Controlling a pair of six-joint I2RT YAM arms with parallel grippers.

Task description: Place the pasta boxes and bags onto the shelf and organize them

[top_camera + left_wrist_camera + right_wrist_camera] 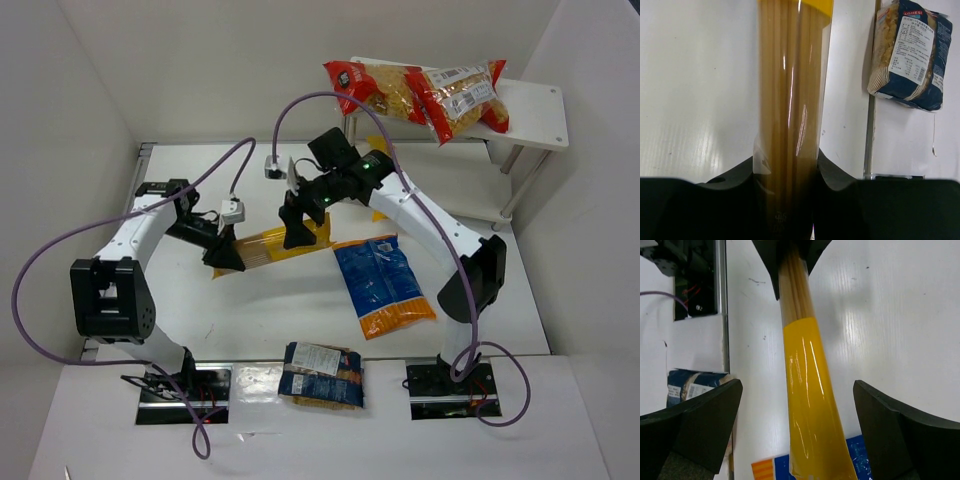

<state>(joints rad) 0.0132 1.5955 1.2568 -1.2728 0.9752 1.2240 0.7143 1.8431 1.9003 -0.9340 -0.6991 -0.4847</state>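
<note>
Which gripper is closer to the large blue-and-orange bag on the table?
Right. The right gripper stands open over the yellow spaghetti pack, just left of the blue-and-orange bag in the top view. The left gripper is farther left, shut on the pack's other end.

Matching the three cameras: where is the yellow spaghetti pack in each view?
Top external: the spaghetti pack sits left of centre, between left gripper and right gripper.
Left wrist: the pack runs up the middle, clamped at the bottom.
Right wrist: the pack runs down the middle, top to bottom.
Shared landmark: the small dark-blue bag, in all three.
</note>
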